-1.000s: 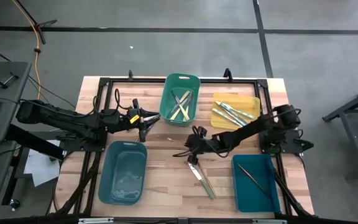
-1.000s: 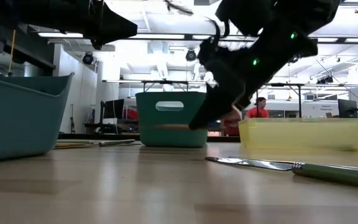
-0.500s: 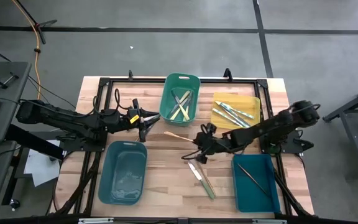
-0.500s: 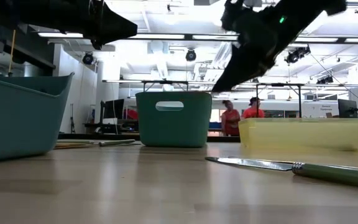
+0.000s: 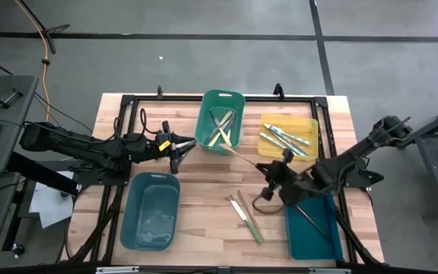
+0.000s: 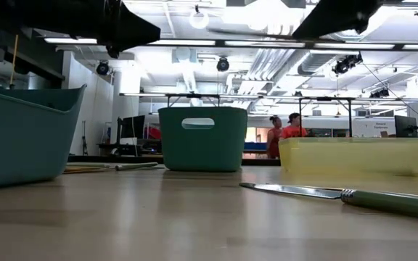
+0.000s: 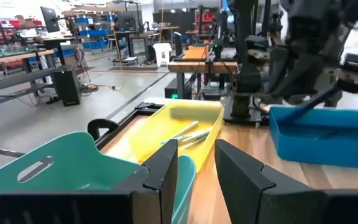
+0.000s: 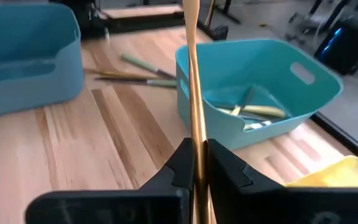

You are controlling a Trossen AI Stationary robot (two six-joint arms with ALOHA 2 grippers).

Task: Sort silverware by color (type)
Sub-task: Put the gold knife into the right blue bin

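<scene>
My right gripper (image 5: 263, 173) hangs raised just beside the yellow bin (image 5: 310, 125), clamped on a pale utensil (image 5: 238, 156). Its long axis points at the green bin (image 5: 236, 97). Left gripper (image 5: 179, 146), level beside that bin, part-open, empty.

two utensils (image 5: 246, 218) lie on the table (image 5: 204, 205) in front of the handled bin (image 5: 220, 120); another bin (image 5: 288, 135) holding utensils sits just right of it.
</scene>
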